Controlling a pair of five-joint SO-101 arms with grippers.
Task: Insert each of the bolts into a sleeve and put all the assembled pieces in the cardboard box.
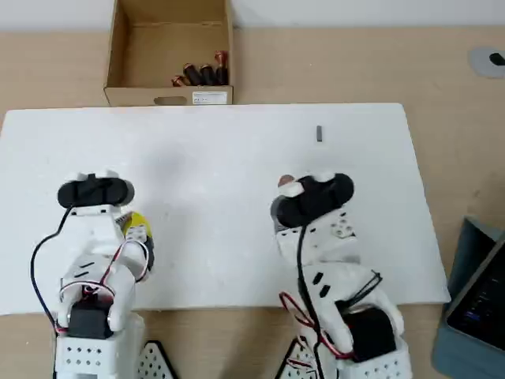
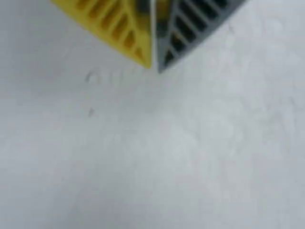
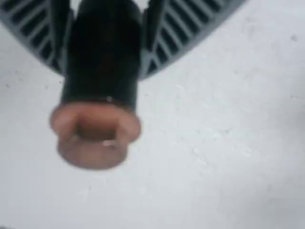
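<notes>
My right gripper (image 3: 102,74) is shut on a black sleeve (image 3: 101,52) with a copper-coloured bolt head (image 3: 95,136) sticking out of its end, held just above the white mat. In the high view this assembled piece (image 1: 286,183) peeks out beside the right arm's wrist near the mat's middle. My left gripper (image 2: 153,64) has its yellow and grey fingers shut tip to tip with nothing between them, low over the mat's left part (image 1: 134,225). A small dark part (image 1: 319,133) lies alone on the mat, far right. The cardboard box (image 1: 118,47) holds several assembled pieces (image 1: 202,74).
The white mat (image 1: 221,197) covers most of the wooden table. A grey device (image 1: 477,304) stands at the right edge, off the mat. A round grey fitting (image 1: 489,60) sits in the table's far right corner.
</notes>
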